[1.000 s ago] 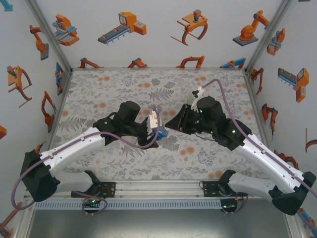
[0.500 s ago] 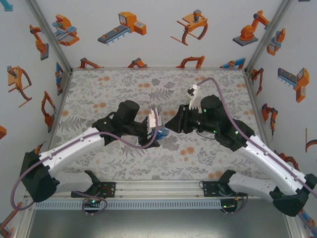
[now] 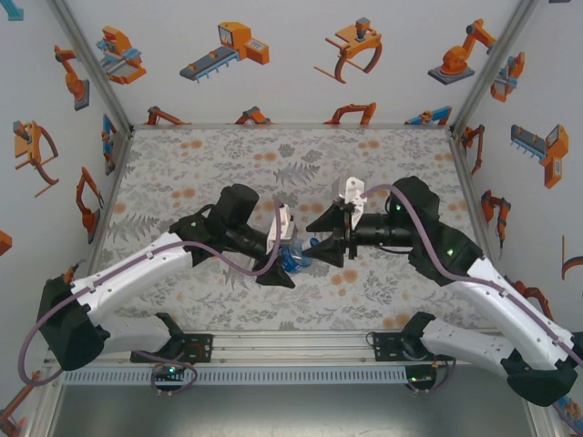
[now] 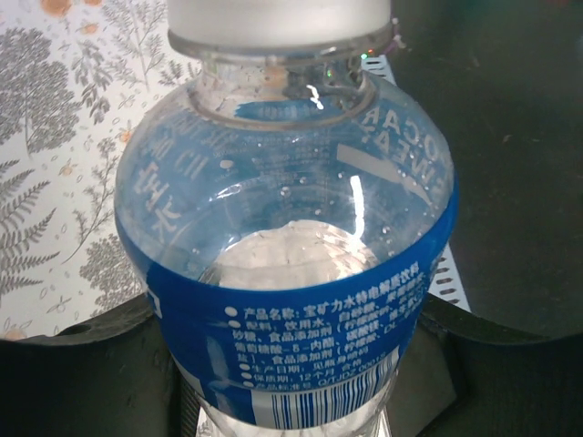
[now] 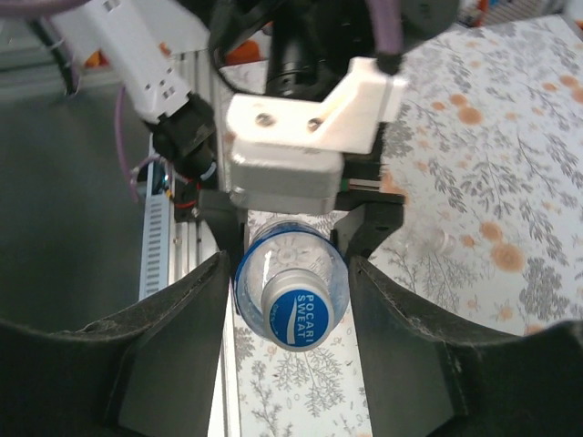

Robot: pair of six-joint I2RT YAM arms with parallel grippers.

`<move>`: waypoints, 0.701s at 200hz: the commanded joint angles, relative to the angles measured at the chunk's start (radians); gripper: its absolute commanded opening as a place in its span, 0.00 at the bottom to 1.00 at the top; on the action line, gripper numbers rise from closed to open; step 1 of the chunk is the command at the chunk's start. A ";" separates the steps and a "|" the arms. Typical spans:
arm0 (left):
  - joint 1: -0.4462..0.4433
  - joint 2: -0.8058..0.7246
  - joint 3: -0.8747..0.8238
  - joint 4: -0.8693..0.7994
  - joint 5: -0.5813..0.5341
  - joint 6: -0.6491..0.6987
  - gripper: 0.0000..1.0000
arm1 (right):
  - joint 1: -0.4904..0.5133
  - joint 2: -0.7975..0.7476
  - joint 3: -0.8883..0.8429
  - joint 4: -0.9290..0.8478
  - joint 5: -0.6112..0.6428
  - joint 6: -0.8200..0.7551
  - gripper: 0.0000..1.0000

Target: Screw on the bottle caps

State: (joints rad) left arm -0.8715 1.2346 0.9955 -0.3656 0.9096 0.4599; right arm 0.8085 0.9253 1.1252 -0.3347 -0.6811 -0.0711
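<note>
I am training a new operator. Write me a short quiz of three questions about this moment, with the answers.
1. True or false: the left jaws hold the blue-label bottle.
2. This bottle's cap is: A) on the bottle's neck; B) lying on the table; C) inside a box.
3. Fill in: in the right wrist view, the right jaws stand ____ on either side of the cap, not pinching it.
Key: 1 true; 2 A; 3 open.
</note>
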 commanded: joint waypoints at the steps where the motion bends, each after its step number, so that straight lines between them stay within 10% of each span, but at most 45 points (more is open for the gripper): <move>1: -0.007 -0.007 0.028 -0.027 0.083 0.027 0.00 | -0.002 -0.009 -0.011 -0.041 -0.098 -0.129 0.52; 102: -0.007 0.014 0.040 -0.027 0.079 0.030 0.00 | -0.002 0.004 -0.033 -0.026 -0.052 -0.084 0.12; 140: -0.007 0.032 0.045 -0.026 0.059 0.033 0.00 | -0.002 0.019 -0.056 0.038 0.091 0.158 0.00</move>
State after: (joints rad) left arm -0.8764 1.2465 0.9989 -0.3973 0.9607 0.4740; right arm 0.8074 0.9276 1.0962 -0.3511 -0.7040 -0.1017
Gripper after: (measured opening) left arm 0.592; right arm 0.342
